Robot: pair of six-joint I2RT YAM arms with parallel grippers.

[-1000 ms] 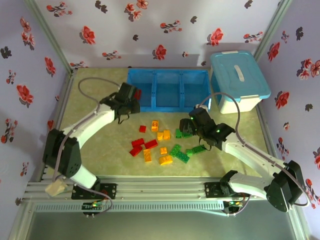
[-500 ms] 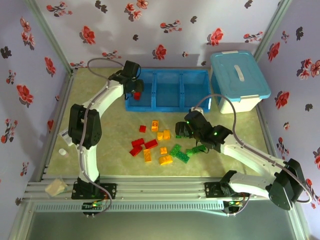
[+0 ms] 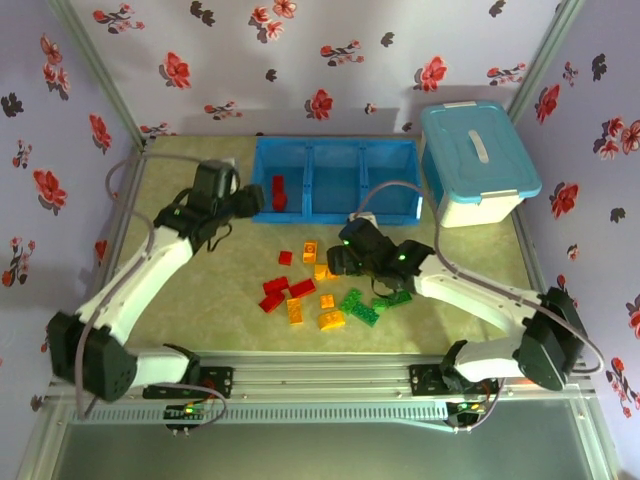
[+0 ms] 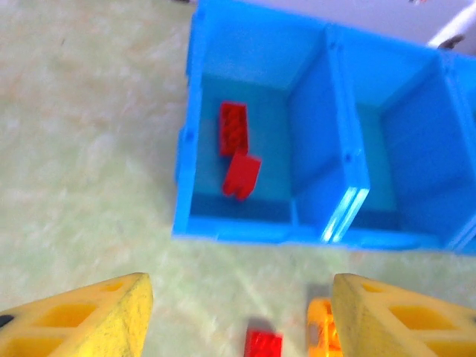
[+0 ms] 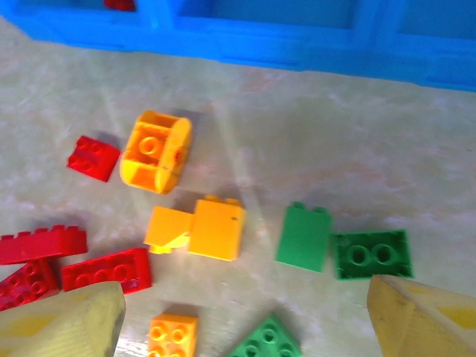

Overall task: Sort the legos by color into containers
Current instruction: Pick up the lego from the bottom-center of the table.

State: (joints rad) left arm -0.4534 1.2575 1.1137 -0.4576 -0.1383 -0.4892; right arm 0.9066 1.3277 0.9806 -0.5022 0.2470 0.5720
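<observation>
Over the legos [image 5: 216, 227], right hand [image 5: 242, 320] agape.

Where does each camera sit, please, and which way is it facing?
Top external: above and behind the bases, looking down on the table, the left arm, the right arm, the blue tray and the lidded tub.
Left wrist: on the left arm, facing the tray's left compartment with two red bricks; the left gripper stands open at the bottom edge.
Right wrist: on the right arm, looking down at loose bricks; the right gripper stands open.
Shared: both wrist views catch the tray's near wall.
</observation>
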